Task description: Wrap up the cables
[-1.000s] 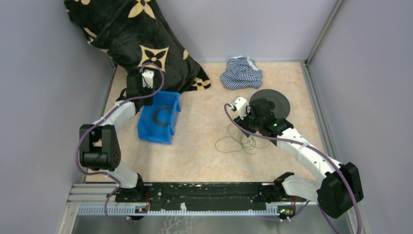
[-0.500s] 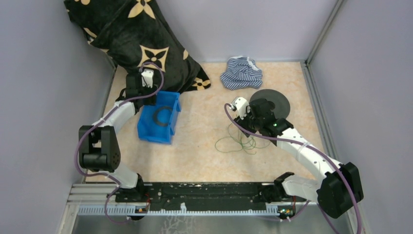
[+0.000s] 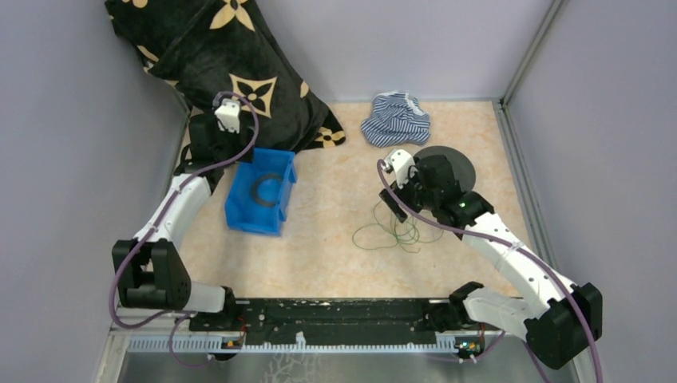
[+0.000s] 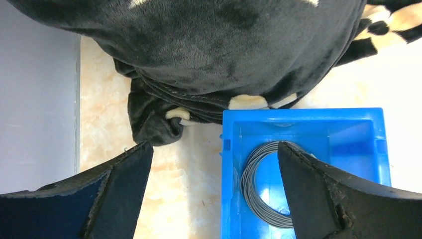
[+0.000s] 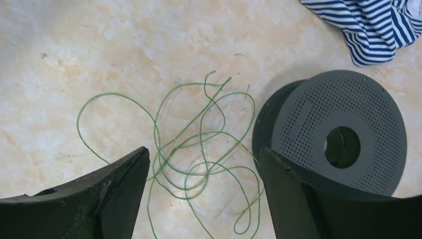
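Observation:
A thin green cable (image 3: pixel 391 234) lies in loose tangled loops on the table, left of a black spool. In the right wrist view the same cable (image 5: pixel 199 149) sits below and between the jaws of my right gripper (image 5: pixel 203 149), which hangs open above it without touching. A grey cable wound into a neat coil (image 4: pixel 263 189) lies inside the blue bin (image 4: pixel 298 119). My left gripper (image 4: pixel 214 147) is open wide and holds nothing. It hovers over the bin's left rim, one fingertip over the table and the other over the coil (image 3: pixel 267 189).
The black perforated spool (image 5: pixel 338 134) lies flat just right of the green loops. A striped cloth (image 3: pixel 397 120) is bunched at the back. A black flowered blanket (image 3: pixel 231 64) drapes over the back left corner and touches the bin's (image 3: pixel 247 211) far edge. Grey walls enclose the table.
My left gripper has opened wide and pulled back toward the far left, away from the bin. My right gripper has opened wider and shifted slightly back above the green loops.

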Robot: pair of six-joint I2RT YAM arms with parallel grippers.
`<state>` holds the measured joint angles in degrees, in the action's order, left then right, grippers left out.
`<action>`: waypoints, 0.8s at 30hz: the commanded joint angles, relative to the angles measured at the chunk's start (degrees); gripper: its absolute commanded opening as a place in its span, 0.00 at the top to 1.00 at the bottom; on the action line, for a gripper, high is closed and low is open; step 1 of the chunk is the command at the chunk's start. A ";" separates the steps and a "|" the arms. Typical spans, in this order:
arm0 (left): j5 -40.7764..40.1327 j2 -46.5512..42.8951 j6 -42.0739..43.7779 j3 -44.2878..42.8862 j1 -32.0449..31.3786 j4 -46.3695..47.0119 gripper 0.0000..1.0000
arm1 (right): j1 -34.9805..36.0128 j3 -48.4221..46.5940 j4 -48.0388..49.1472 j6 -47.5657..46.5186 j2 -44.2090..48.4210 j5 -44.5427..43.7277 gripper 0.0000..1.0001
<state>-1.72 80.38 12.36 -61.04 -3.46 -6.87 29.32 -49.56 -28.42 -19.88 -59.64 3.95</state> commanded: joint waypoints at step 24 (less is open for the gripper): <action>25.42 -13.70 5.86 5.18 -2.57 7.61 0.00 | -0.32 0.64 8.26 13.51 -18.50 4.34 0.53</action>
<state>20.32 68.34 17.45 -56.90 -5.21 -1.34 29.32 -47.99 -22.81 -7.38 -76.16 7.88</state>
